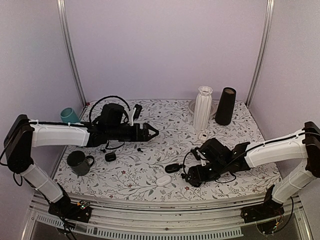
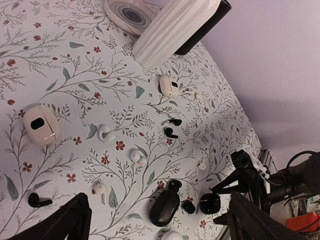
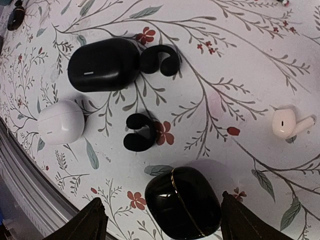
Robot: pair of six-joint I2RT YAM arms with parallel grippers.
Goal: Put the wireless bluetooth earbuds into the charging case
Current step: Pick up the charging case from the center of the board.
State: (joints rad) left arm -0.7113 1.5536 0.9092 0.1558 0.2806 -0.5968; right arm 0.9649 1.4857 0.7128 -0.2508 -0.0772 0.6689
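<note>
Two tiny glossy black earbuds with short stems (image 2: 173, 127) lie together mid-table in the left wrist view; a third (image 2: 37, 201) lies nearer my left gripper. A glossy black charging case with a gold seam (image 3: 182, 204) lies shut on the cloth between the open fingers of my right gripper (image 3: 162, 200), which does not touch it; it also shows in the left wrist view (image 2: 210, 203). My right gripper (image 1: 192, 176) is low at the front right. My left gripper (image 1: 150, 131) is open and empty, held above the table's left middle.
A matte black case (image 3: 102, 64) with two C-shaped black earbuds (image 3: 140, 132) and a white case (image 3: 60, 121) lie close by. Several white earbuds (image 2: 100, 189) and white cases (image 2: 41, 124) are scattered. A white vase (image 1: 202, 107), black cylinder (image 1: 225, 106), dark mug (image 1: 79, 162) and teal cup stand around.
</note>
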